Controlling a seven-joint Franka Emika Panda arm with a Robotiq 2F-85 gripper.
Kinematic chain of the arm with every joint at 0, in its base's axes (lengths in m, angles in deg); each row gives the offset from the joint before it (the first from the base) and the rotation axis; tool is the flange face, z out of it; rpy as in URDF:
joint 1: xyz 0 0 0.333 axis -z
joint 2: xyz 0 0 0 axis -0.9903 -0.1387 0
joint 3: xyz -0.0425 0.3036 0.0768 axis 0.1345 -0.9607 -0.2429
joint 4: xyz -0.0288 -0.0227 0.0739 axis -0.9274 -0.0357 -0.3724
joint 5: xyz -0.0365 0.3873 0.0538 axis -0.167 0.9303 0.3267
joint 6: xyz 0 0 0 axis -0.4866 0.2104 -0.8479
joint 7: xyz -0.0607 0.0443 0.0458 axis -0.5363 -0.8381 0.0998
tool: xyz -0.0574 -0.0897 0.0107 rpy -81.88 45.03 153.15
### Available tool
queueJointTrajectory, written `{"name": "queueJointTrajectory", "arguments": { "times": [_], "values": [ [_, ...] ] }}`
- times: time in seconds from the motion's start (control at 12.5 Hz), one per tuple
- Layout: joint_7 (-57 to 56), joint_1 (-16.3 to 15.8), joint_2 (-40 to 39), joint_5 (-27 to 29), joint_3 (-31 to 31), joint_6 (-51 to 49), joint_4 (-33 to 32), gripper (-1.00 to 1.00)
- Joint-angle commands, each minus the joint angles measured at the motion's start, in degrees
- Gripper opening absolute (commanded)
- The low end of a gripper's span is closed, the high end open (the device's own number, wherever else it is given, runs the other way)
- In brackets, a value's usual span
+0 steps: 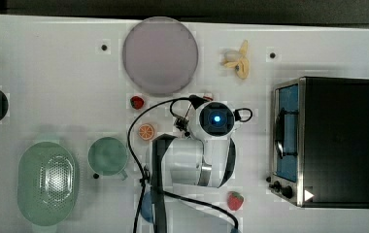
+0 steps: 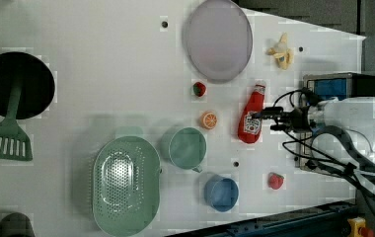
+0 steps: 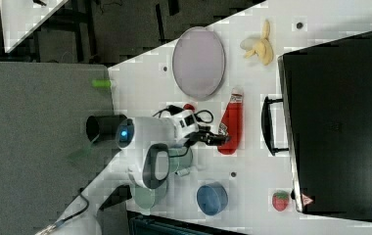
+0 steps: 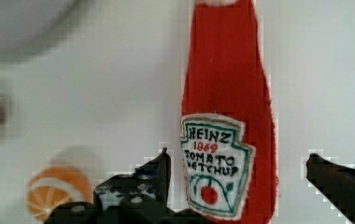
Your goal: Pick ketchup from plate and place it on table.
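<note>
Lay flat on the white bench (image 2: pixel 101 64), just off the pale lilac round plate (image 2: pixel 217 39): soft red ketchup bottle (image 2: pixel 251 113). Stood wide apart on either side of the bottle's base: black hand (image 4: pixel 236 172), gripping nothing. Risk judged: catching or nudging the bottle toward the orange slice (image 2: pixel 208 119) during withdrawal.

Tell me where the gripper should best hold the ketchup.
Probably across the wide labelled body of the ketchup, coming from above: it lies flat on the table, so both long sides are free. The open gripper already straddles that part.
</note>
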Motion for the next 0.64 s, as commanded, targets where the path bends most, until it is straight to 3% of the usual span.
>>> {"name": "queueJointTrajectory", "arguments": {
  "times": [0.08, 0.64],
  "values": [
    [3.97, -0.43, 7.57, -0.12, -0.70, -3.39, 6.77, 1.00],
    [24.35, -0.55, 12.31, -0.13, -1.85, -29.68, 24.13, 1.00]
  ]
}}
